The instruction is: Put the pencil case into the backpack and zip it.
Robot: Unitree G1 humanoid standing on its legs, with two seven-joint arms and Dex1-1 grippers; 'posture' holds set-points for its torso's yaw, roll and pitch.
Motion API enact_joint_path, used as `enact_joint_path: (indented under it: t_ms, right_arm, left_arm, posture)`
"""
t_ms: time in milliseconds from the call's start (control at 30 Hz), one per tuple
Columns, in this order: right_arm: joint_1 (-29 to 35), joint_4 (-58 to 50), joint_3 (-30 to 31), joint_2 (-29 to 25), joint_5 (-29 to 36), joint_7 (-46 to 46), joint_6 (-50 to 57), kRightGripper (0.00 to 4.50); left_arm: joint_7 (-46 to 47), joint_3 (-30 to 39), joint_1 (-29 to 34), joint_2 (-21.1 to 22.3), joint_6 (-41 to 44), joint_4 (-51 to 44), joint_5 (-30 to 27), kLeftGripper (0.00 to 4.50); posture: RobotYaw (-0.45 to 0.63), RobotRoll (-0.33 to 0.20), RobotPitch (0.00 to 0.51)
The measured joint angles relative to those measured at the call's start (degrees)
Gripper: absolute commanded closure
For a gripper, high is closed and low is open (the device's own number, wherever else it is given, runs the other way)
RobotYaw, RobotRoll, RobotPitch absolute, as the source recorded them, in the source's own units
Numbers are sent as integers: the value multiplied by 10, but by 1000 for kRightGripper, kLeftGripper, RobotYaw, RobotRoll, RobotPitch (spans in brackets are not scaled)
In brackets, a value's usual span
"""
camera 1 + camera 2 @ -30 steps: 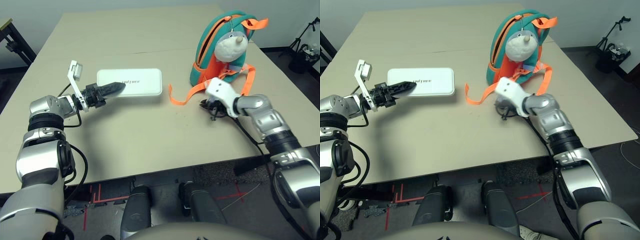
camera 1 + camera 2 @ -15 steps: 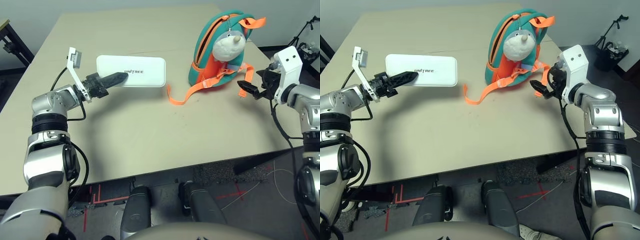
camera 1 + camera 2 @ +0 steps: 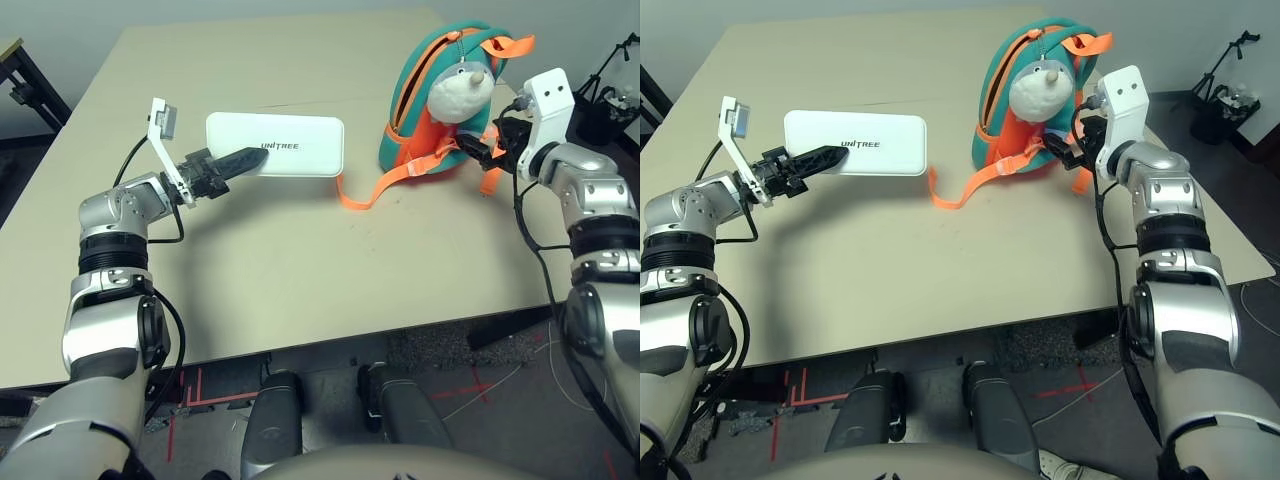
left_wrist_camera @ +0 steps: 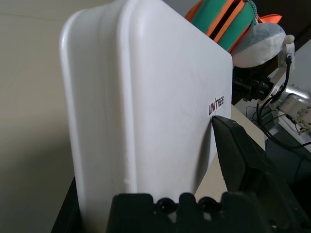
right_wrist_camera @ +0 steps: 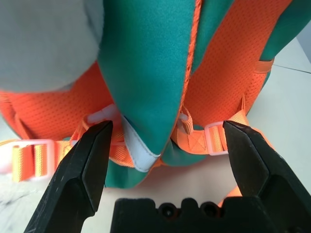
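Jaws of the left gripper (image 3: 236, 166) are closed on the white, UNITREE-lettered pencil case (image 3: 290, 145); the right gripper's (image 5: 167, 145) are spread before the teal-orange backpack (image 5: 146, 73), which is stood on the beige table (image 3: 290, 270).

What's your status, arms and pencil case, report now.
Left jaws shut on pencil case, held above table. Right jaws open at backpack, nothing held. Loose orange strap lies in front of backpack.

My head views show an evenly lit room, with soft shadows on the pale table (image 3: 300, 260); my left wrist view looks dimmer, its corners darker.
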Motion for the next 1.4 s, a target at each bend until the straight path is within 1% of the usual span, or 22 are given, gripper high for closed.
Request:
enact_joint_path:
  t_ms: [33, 67, 300, 367, 400, 433, 567, 633, 733, 867, 1133, 1300, 1400]
  right_arm:
    - [-6, 15, -1, 2, 0, -3, -9, 599]
    - [-10, 27, -2, 3, 0, -3, -14, 944]
    - [-25, 52, -5, 9, 0, -3, -33, 3576]
    - [-26, 52, -5, 9, 0, 1, -35, 4191]
    - [-26, 52, -5, 9, 1, 6, -35, 4401]
    - [-26, 52, -5, 9, 1, 10, -35, 4497]
    - [-26, 39, -5, 9, 6, 38, -32, 4500]
    - [-23, 12, -5, 10, 11, 60, -23, 4500]
    - [-7, -57, -6, 12, 34, 93, 4, 4500]
    - [41, -181, -18, 18, 84, 117, 83, 4500]
    - [121, -380, -25, 19, 142, 120, 221, 4500]
    - [149, -466, -25, 11, 179, 121, 287, 4500]
    - [171, -533, -26, -1, 212, 129, 332, 4500]
  left_arm:
    - [1, 1, 0, 0, 0, -2, -4, 1374]
    - [2, 1, 0, 0, 0, -3, -6, 1374]
    - [12, 1, 10, -2, 5, -21, -17, 1374]
    - [14, 1, 10, -2, 5, -22, -19, 1374]
    - [16, 1, 10, -3, 5, -22, -19, 1374]
    - [18, 1, 11, -3, 5, -22, -20, 1374]
    - [26, 1, 11, -4, 2, -22, -20, 1374]
    - [36, 3, 11, -5, -7, -21, -20, 1374]
    - [49, 12, 11, -6, -24, -18, -20, 1374]
    - [63, 27, 3, -6, -45, 1, -20, 1374]
    - [72, 28, -5, -7, -65, 7, -20, 1374]
    - [72, 28, -8, -7, -69, 25, -20, 1374]
    - [72, 28, -11, -4, -72, 27, -20, 1374]
  posture:
    - [-73, 0, 75]
    - [-72, 0, 75]
    - [-75, 0, 79]
    - [-77, 0, 80]
    - [-77, 0, 81]
    - [-76, 0, 80]
    - [-80, 0, 82]
    - [-83, 0, 83]
    - [-85, 0, 84]
    - [-92, 0, 84]
    - [-101, 0, 85]
    - [-106, 0, 85]
    - [-109, 0, 84]
